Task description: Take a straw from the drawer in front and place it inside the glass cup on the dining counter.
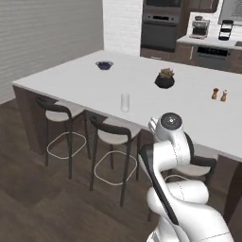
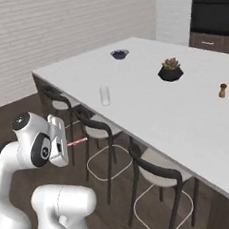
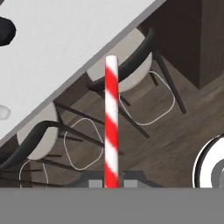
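No text, label, brand, number or sign can be read in any view. Something framed on the far kitchen wall shows dark marks, but they are too blurred and small to tell what they are.

We see the thin red-and-white striped straw (image 3: 111,131) standing straight out from between the end effector's (image 3: 111,183) finger tips, over the dark wood floor beside the stools. The small clear cylindrical glass cup (image 1: 125,102) stands upright near the front edge of the large white-topped desk with dark wood sides (image 1: 142,87), well apart from the straw (image 2: 78,140).
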